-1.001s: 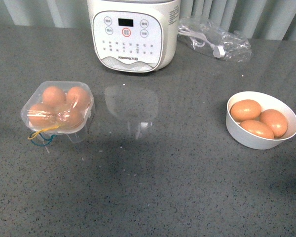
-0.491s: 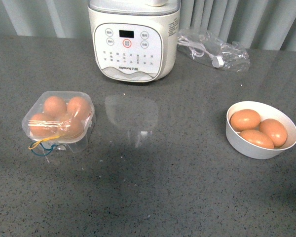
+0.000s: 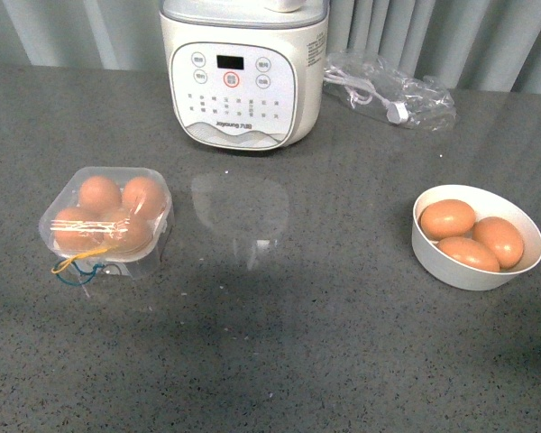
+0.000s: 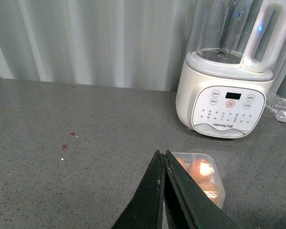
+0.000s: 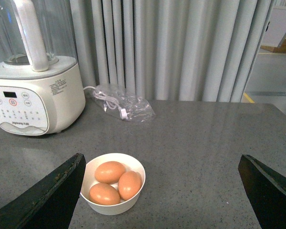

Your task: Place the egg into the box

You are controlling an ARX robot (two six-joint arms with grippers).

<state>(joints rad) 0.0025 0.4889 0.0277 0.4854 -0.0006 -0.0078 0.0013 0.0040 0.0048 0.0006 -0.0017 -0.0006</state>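
The clear plastic box [image 3: 105,215] sits at the table's left with its lid down, several orange-brown eggs inside and yellow and blue strings at its front. It also shows in the left wrist view [image 4: 202,174]. Three more eggs [image 3: 469,234] lie in a white bowl [image 3: 476,271] at the right, also seen in the right wrist view [image 5: 112,182]. My left gripper [image 4: 162,155] is shut and empty, held above the table short of the box. My right gripper [image 5: 162,164] is wide open and empty, with the bowl beside one of its fingers [image 5: 47,191]. Neither arm shows in the front view.
A white blender base [image 3: 243,72] stands at the back centre of the grey table. A clear bag with a white cable [image 3: 392,81] lies at the back right. Grey curtains hang behind the table.
The front view has shifted slightly between one second ago and half a second ago, so everything sits a little lower in frame. The box, bowl and eggs have not moved.
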